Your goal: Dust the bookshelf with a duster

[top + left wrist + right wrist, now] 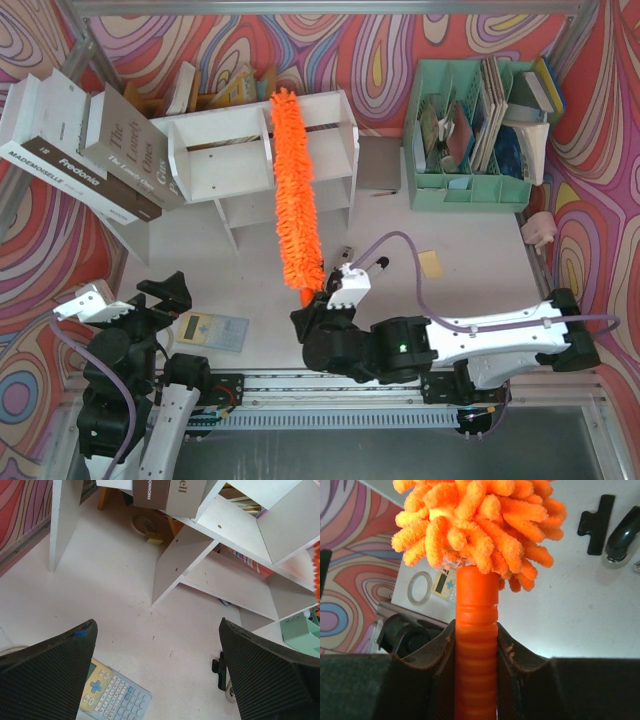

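The white bookshelf [240,165] lies in the middle back of the table; its dividers also show in the left wrist view [175,560]. The fluffy orange duster [295,195] stretches from the table front over the shelf's right half, its tip above the shelf's far edge. My right gripper [312,312] is shut on the duster's ribbed orange handle [476,645], with the fluffy head [480,525] just beyond the fingers. My left gripper [160,300] is open and empty, near the front left, above the table.
A stack of books [85,150] leans on the shelf's left end. A mint-green file organiser [470,130] stands back right. A calculator [212,330] lies by the left gripper, also in the left wrist view [112,692]. A tape roll [420,587], a yellow note [432,264] and a black clip [596,525] lie around.
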Robot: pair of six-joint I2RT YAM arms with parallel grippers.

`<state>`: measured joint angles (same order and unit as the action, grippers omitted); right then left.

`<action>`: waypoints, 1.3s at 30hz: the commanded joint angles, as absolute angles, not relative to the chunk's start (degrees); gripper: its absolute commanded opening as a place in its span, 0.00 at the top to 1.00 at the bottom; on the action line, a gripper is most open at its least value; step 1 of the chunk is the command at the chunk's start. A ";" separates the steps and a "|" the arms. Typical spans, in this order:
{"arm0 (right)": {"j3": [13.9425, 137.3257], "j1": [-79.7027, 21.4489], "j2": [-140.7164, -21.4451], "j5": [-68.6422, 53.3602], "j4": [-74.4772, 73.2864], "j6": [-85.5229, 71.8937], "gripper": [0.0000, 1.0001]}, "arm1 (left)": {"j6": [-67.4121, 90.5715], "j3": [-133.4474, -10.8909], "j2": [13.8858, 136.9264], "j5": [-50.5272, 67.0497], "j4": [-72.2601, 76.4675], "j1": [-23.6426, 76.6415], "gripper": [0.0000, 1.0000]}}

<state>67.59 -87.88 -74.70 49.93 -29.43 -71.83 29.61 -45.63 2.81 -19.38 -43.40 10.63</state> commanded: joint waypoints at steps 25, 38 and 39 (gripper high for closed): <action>64.03 -87.46 -70.10 54.86 -46.12 -92.31 1.00 | 29.88 -45.35 2.85 -19.35 -43.13 11.07 0.01; 71.19 -87.45 -81.92 46.59 -30.59 -73.23 1.00 | 29.88 -45.35 2.92 -19.28 -43.15 11.07 0.02; 71.22 -87.46 -81.64 47.42 -31.58 -74.19 1.00 | 29.88 -45.40 2.83 -19.40 -43.23 11.07 0.01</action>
